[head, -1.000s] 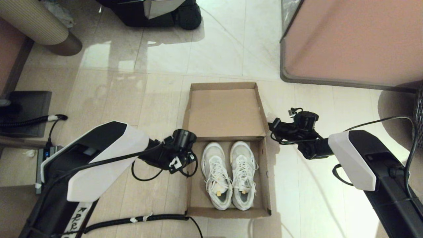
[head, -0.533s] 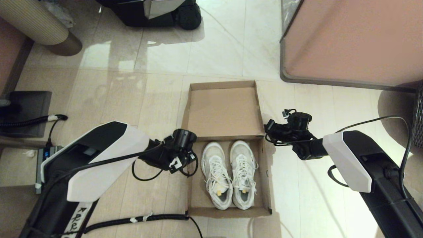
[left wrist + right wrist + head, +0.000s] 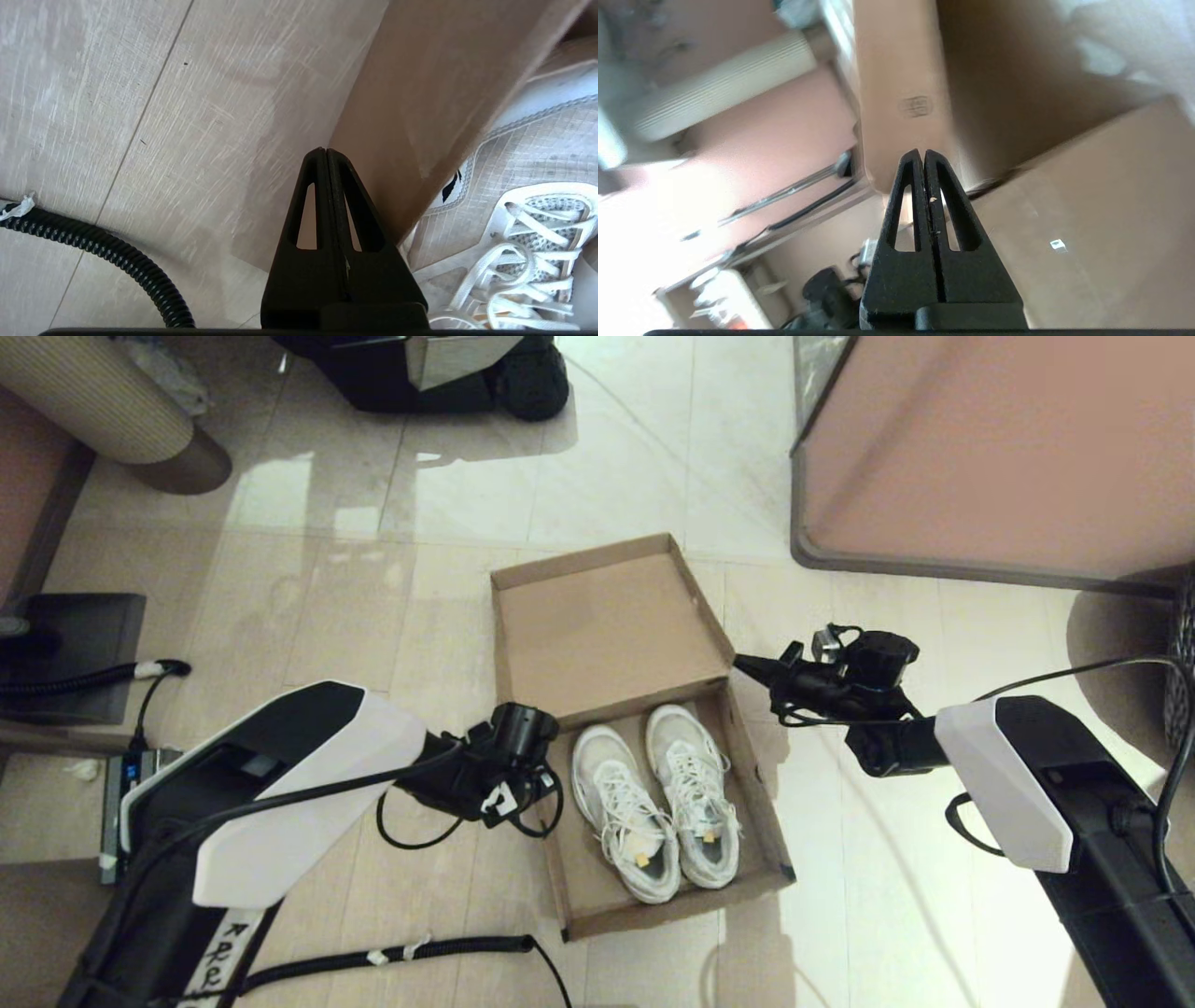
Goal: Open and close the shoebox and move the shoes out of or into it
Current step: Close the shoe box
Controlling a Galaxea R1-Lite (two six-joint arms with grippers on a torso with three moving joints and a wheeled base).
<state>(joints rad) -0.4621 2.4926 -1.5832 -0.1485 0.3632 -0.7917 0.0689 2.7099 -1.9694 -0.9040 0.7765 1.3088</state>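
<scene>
Head view is showing the shoebox (image 3: 597,635) lying open on the tiled floor (image 3: 308,588), turned at a slant, its hinged lid (image 3: 607,630) folded back flat on the far side and the shoes (image 3: 653,812) sitting side by side in the tray with toes pointing toward the lid. Right gripper (image 3: 747,665) is reaching in from the right with its fingers pressed together and holding nothing, its tip sitting right at the lid's right edge near the hinge corner; whether it is actually touching the cardboard cannot be told. Right wrist view is looking past the shut fingers (image 3: 920,186) at brown cardboard panels close by. Left gripper (image 3: 509,793) is hanging just outside the tray's left wall, beside the left shoe, and the left wrist view is showing its fingers (image 3: 324,186) closed on nothing, tip just beside that cardboard wall with floor beneath and white laces beyond.
</scene>
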